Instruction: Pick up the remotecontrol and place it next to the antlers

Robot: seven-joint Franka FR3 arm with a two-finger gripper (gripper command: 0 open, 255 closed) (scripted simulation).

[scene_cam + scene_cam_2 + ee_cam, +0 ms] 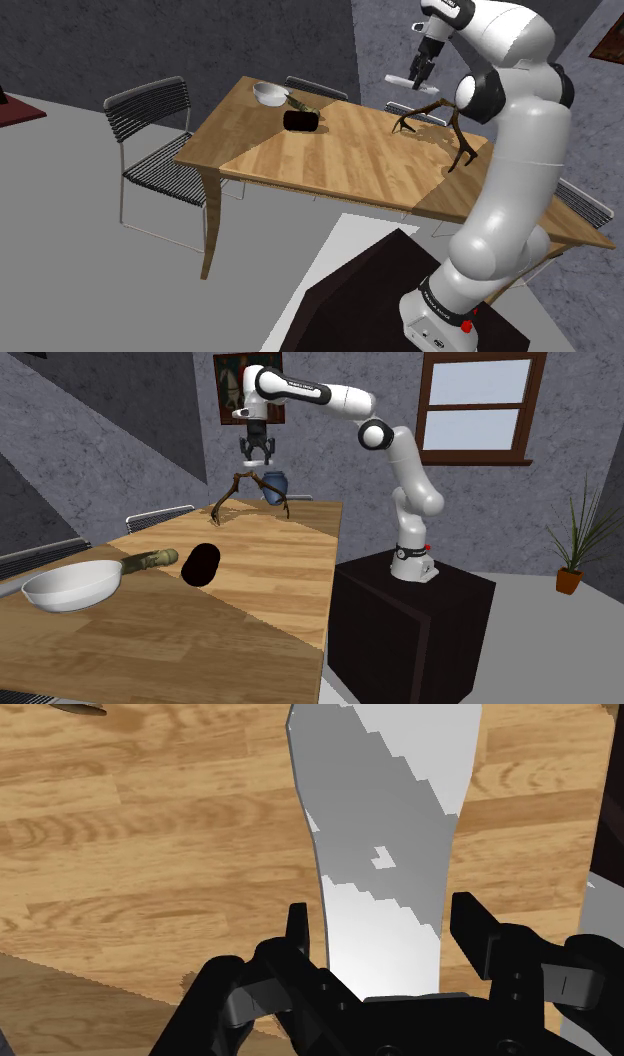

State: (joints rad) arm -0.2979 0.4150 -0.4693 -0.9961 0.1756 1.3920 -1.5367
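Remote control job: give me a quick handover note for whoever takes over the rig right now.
End effector: shut on the pale grey remote control, holding it in the air above the wooden table.
Antlers: on the table, just below and beside the end effector in the shoulder view.
Done: pickup; the remote control is off the table.
Left: lower it onto bare wood next to the antlers, then release.

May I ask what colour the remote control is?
Plain light grey and white remote control; clearest in the wrist view.
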